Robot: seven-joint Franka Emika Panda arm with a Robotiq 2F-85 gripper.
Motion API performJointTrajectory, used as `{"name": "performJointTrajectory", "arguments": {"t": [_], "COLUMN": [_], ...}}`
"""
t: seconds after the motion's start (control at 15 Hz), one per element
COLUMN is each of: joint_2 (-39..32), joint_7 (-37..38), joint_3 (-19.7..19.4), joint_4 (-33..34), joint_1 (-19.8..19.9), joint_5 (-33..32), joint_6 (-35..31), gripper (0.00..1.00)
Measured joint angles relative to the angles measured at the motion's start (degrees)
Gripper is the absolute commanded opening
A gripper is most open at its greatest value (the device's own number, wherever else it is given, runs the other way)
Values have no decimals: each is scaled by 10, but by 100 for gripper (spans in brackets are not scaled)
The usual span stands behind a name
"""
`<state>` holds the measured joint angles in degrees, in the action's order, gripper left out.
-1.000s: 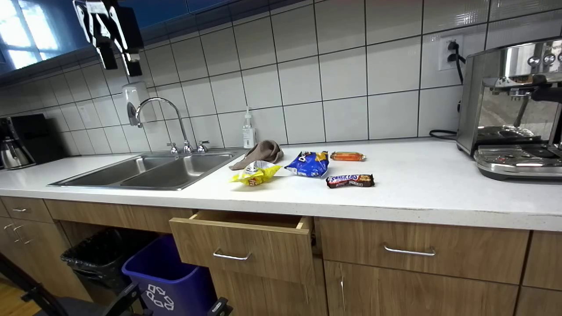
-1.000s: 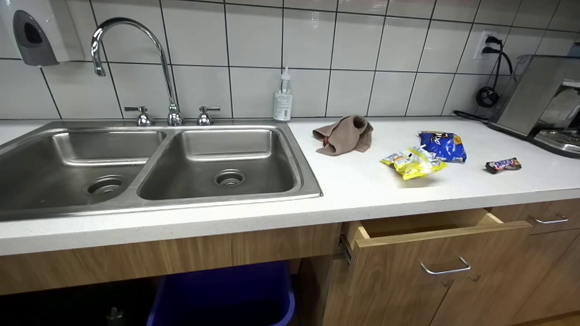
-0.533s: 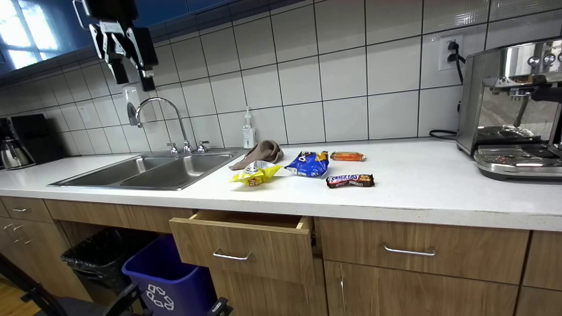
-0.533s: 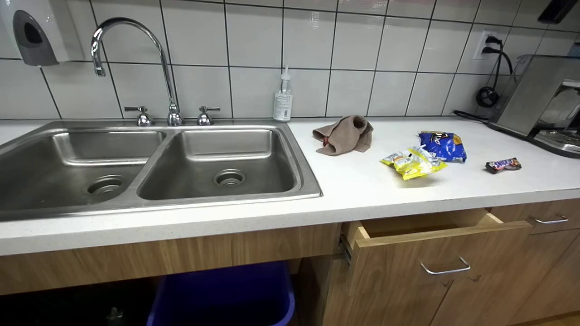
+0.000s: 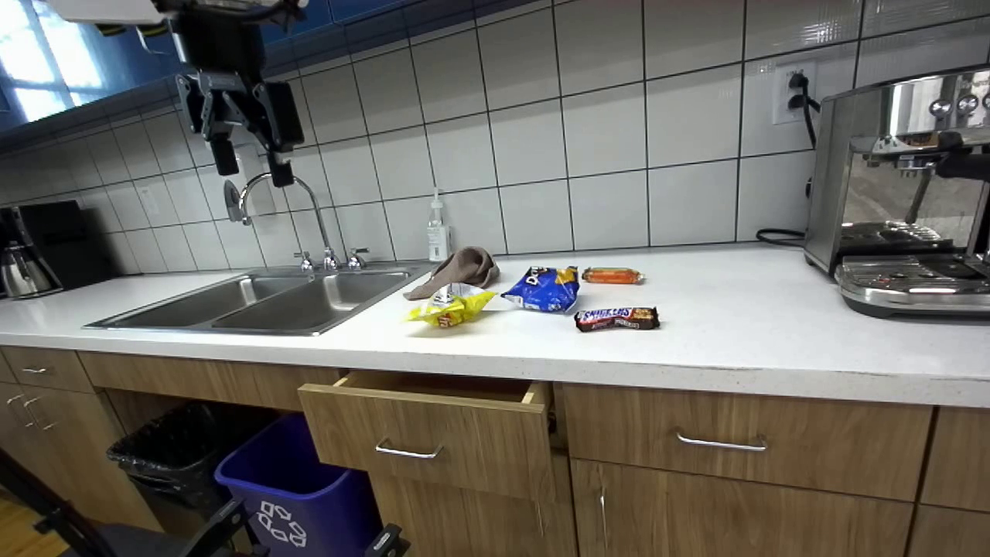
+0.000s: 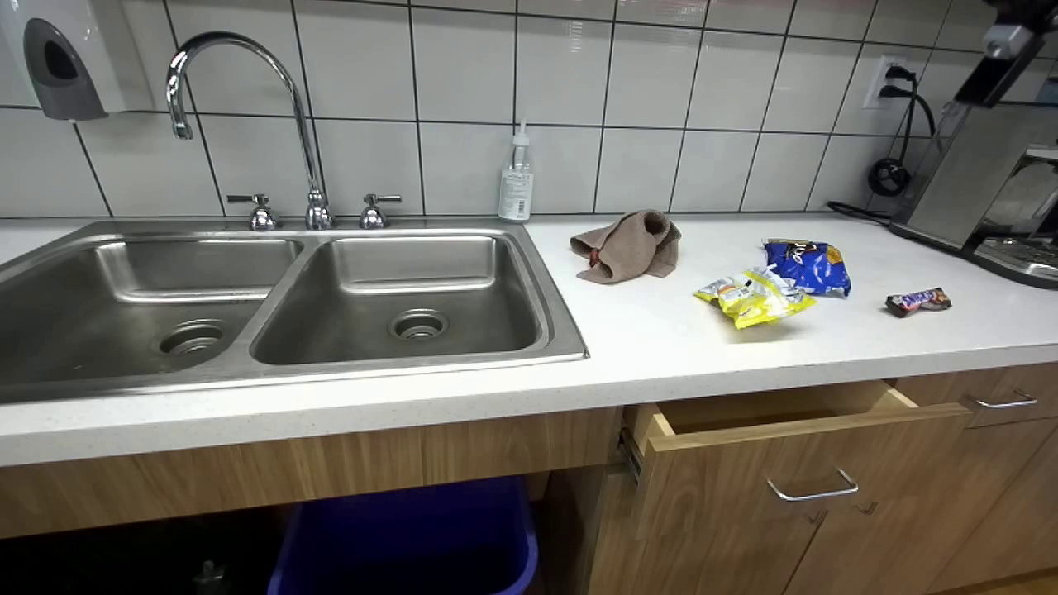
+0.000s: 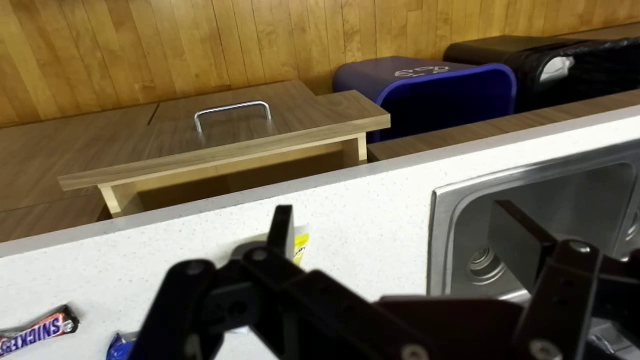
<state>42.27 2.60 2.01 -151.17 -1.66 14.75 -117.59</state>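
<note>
My black two-fingered hand point(image 5: 254, 167) hangs spread and empty, upper left in an exterior view; the crinkled yellow plastic bag point(image 5: 452, 305) sits mid-frame on the white worktop point(image 5: 742, 309); one finger point(image 7: 281, 227) mostly masks it in the wrist view, so I'd centre before lowering.

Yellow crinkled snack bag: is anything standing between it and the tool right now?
Nothing visible stands between the open black two-fingered tool and the yellow crinkled snack bag, though in the wrist view the tool itself hides most of it. The blue crinkled bag lies close beside the yellow one, not on top.
</note>
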Motion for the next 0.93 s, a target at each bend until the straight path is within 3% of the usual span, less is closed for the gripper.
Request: {"name": "performJointTrajectory", "arguments": {"t": [0.93], "joint_2": [-81], "joint_7": [-94], "joint_3": [-40], "joint_4": [-5], "joint_1": [0], "joint_5": [-26], "joint_6": [-42], "gripper": [100]}}
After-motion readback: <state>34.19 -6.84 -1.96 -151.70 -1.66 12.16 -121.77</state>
